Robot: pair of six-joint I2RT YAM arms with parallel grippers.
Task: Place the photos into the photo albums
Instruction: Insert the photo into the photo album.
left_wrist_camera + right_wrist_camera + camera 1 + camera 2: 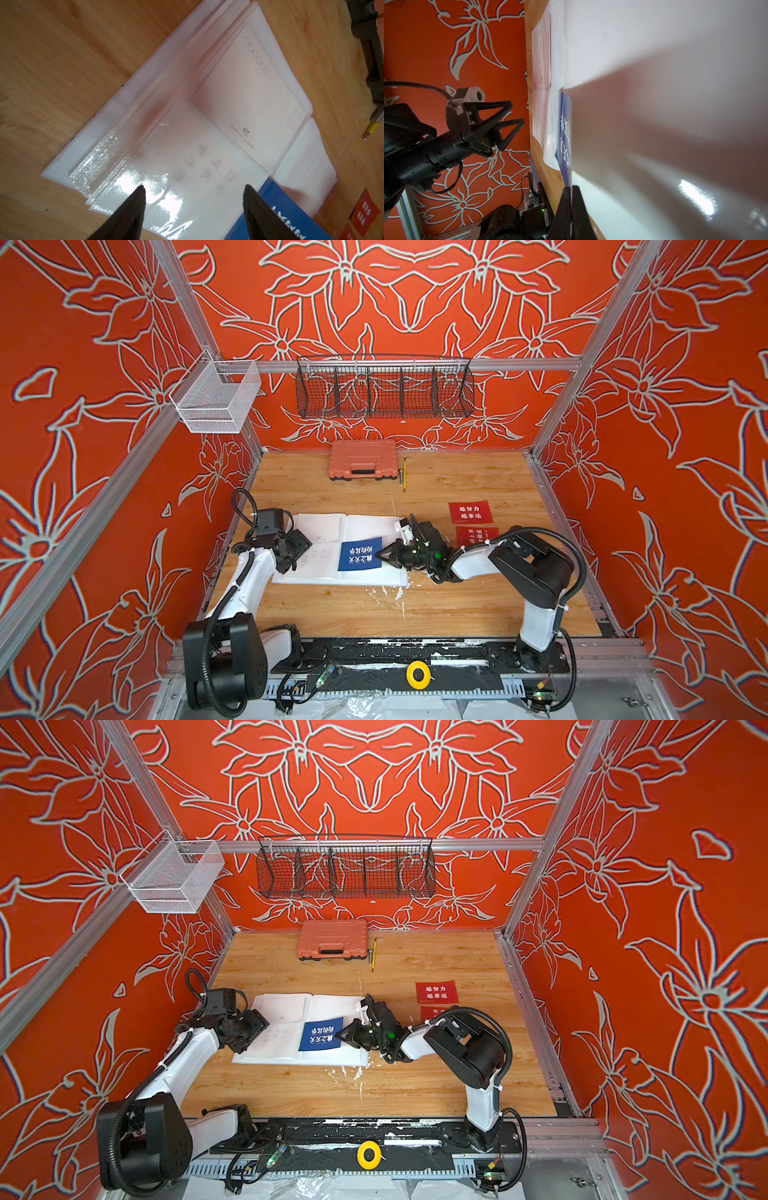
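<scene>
right tool [383, 558] pinching right edge of blue photo [359, 553] | photo tilted over open photo album [370, 526], long axis running from tool toward spine | left tool [194, 187] spread, above opposite page | right arm nearer | sleeve mouth unclear: cannot tell if photo is under film | red photos [470, 512] on surface [457, 605], one part-hidden by arm

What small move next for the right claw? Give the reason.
Probably slide the blue card toward the open left claw, into the album: the right claw is shut on its edge, and it seems to be held over the open pages.
</scene>
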